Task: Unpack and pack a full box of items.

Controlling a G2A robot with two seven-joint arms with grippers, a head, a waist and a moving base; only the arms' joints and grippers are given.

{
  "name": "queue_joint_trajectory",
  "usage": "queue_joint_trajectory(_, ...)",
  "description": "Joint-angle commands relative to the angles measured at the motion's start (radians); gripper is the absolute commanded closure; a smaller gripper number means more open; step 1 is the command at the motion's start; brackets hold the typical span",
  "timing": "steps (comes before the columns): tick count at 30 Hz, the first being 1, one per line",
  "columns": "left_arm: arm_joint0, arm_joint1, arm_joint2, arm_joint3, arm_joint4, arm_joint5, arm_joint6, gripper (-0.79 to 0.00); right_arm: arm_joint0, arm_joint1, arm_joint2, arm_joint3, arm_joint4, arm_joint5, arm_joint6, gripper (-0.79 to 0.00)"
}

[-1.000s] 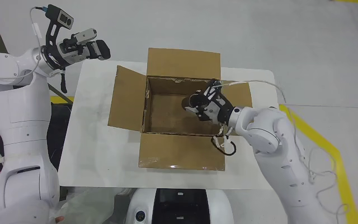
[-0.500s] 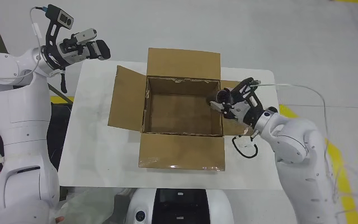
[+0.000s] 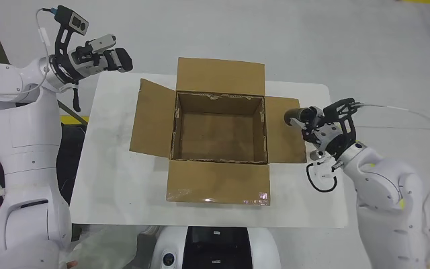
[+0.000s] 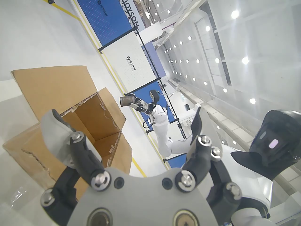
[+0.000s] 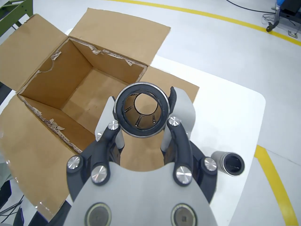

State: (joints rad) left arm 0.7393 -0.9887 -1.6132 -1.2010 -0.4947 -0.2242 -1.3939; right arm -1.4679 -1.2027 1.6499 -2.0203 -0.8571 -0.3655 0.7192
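Right pincer [image 3: 297, 118] is clamped across the outer wall of a metal bearing sleeve [image 5: 141, 121], which it holds above the 3 o'clock flap of the open box [image 3: 218, 138]. We see no items in the box. A second sleeve [image 5: 227, 163] stands upright on the desk [image 3: 114, 168], beside that flap. Left pincer [image 4: 124, 118] is spread wide and empty, up at the desk's 10 o'clock corner. We judge the sleeve rigid, heavy for its size, slick and prone to rolling. Best grip is mid-length on the outside.
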Motion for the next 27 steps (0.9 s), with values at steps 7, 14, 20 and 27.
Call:
queue_joint_trajectory(7,0.0,0.0,0.0,0.0,0.0,0.0,0.0,-0.785,-0.091,0.008,0.107,0.001,0.005,0.071,-0.042,0.0)
queue_joint_trajectory(14,0.0,0.0,0.0,0.0,0.0,0.0,0.0,-0.785,-0.157,0.015,0.16,-0.003,-0.024,0.1,-0.046,0.0)
queue_joint_trajectory(20,0.0,0.0,0.0,0.0,0.0,0.0,0.0,-0.785,-0.191,0.021,0.16,0.001,-0.098,0.096,-0.032,0.0)
queue_joint_trajectory(27,0.0,0.0,0.0,0.0,0.0,0.0,0.0,-0.785,-0.205,0.026,0.137,0.017,-0.156,0.089,-0.032,0.0)
